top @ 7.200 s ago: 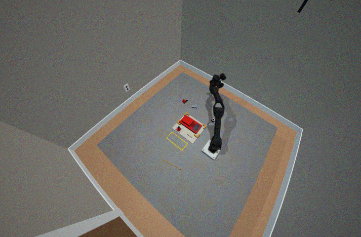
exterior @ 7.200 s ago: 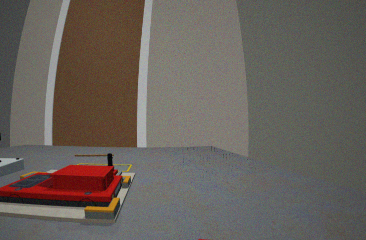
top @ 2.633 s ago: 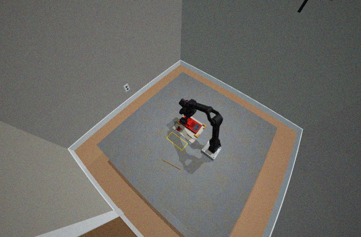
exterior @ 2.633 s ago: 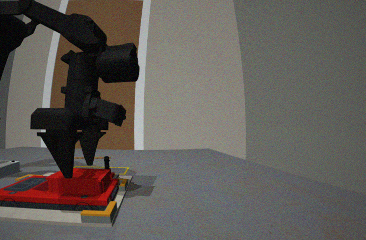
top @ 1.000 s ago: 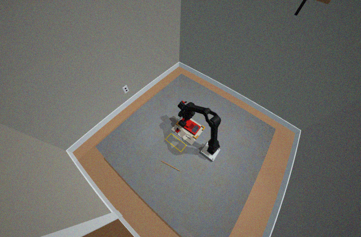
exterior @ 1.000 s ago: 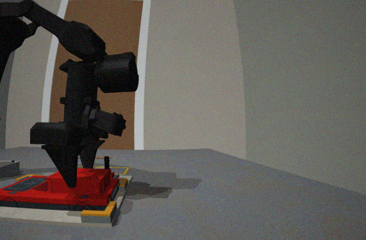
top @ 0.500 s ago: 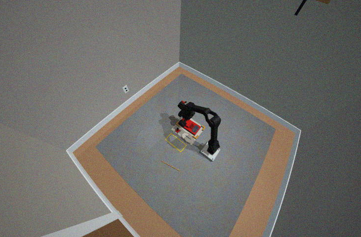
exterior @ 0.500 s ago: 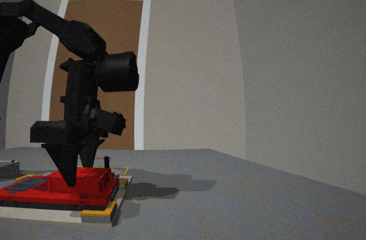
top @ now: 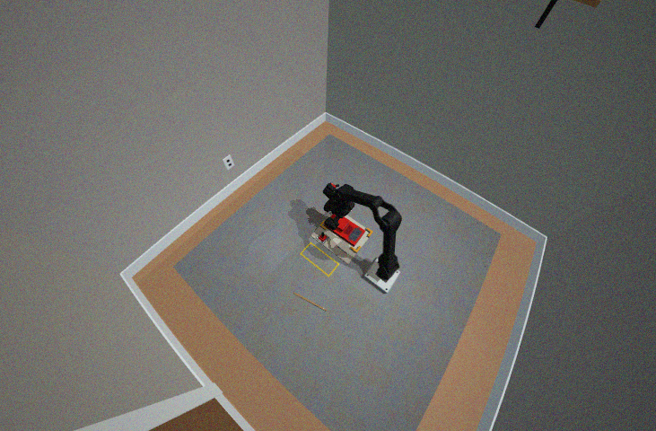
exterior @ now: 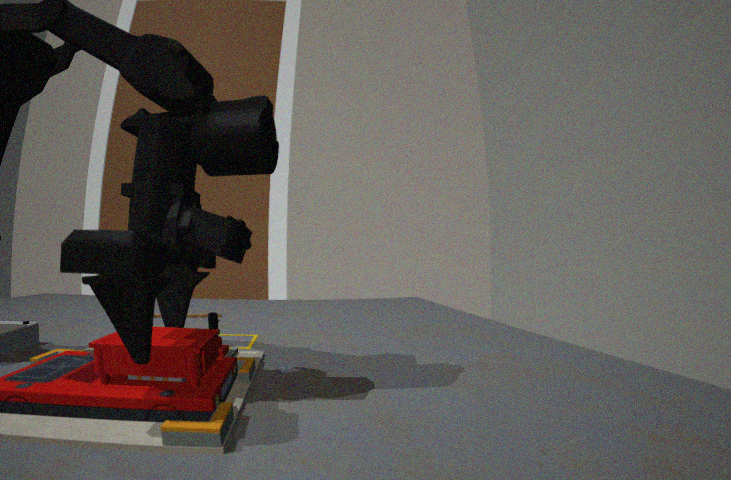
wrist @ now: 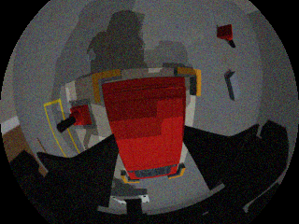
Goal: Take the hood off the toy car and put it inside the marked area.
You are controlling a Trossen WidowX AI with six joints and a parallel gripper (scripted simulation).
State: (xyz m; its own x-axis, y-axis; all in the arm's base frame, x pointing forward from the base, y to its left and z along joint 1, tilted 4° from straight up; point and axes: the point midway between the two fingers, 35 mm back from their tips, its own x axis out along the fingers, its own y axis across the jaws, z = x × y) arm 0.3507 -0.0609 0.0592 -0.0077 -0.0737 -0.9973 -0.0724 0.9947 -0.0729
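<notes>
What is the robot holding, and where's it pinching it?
The red hood, pinched by its two long sides between the fingers of the gripper.

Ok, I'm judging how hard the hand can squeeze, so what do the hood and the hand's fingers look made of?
Hood: probably hard plastic, perhaps painted metal; even red, straight crisp edges, no bright glints.
Fingers: matte black, likely plastic; flat facets and no metallic shine, though coated metal could look alike.
</notes>
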